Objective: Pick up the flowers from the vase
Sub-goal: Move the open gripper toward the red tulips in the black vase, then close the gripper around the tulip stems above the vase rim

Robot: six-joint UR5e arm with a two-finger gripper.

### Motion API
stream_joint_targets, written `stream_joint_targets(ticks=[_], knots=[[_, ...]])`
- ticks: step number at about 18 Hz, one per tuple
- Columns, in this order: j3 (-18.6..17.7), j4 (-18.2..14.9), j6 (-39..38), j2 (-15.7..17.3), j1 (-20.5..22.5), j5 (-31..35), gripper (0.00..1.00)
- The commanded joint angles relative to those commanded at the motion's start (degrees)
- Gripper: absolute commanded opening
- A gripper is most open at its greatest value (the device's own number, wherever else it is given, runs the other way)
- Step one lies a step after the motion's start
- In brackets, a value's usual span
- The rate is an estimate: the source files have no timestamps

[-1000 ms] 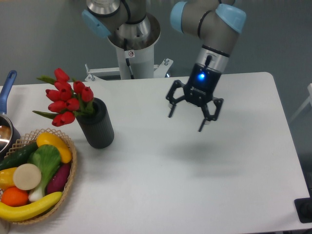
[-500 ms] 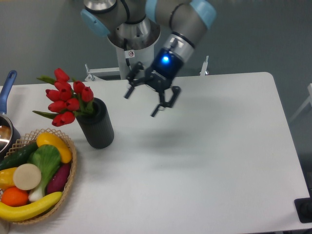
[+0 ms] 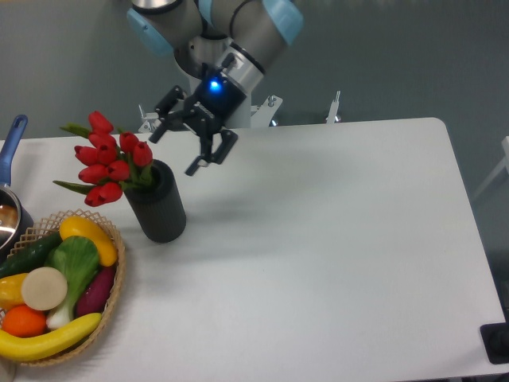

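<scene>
The flowers (image 3: 110, 161), red tulip buds with green leaves, stand in the black ribbed vase (image 3: 157, 202) at the left of the white table (image 3: 334, 255) and lean left. My gripper (image 3: 175, 153) is open and empty. It hangs in the air just right of and slightly above the flowers, tilted, with its fingers pointing down-left. It touches neither flowers nor vase.
A wicker basket (image 3: 114, 296) of fruit and vegetables sits at the front left, close to the vase. A blue-handled metal pot (image 3: 9, 199) is at the left edge. The arm's base (image 3: 219, 87) stands behind the table.
The gripper has swung left across the table, from the right of centre to just beside the flowers, and stayed open. Flowers and vase have not moved.
</scene>
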Motion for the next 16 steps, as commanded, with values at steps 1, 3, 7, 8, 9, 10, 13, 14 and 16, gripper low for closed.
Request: stream_joint_targets(ticks=[1, 3, 7, 8, 9, 10, 13, 14, 16], knots=[[0.00, 0.00, 0.17, -0.18, 0.00, 0.00, 1.00], [-0.26, 0.00, 0.88, -0.62, -0.44, 0.09, 1.00], [-0.01, 0.70, 0.88, -2.98, -2.46, 0.09, 1.00], [0.61, 0.70, 0.88, -4.03, -2.63, 0.09, 1.00], [1.14, 0.70, 0.88, -5.00, -3.07, 0.09, 1.00], [1.75, 0.79, 0.88, -5.88, -3.60, 0.09, 1.00], [3.42, 0.79, 0.79, -8.08, -5.53, 0.09, 1.00], [3.86, 0.79, 0.79, -8.44, -5.97, 0.09, 1.00], [4.83, 0.79, 0.79, -8.62, -6.15, 0.09, 0.78]])
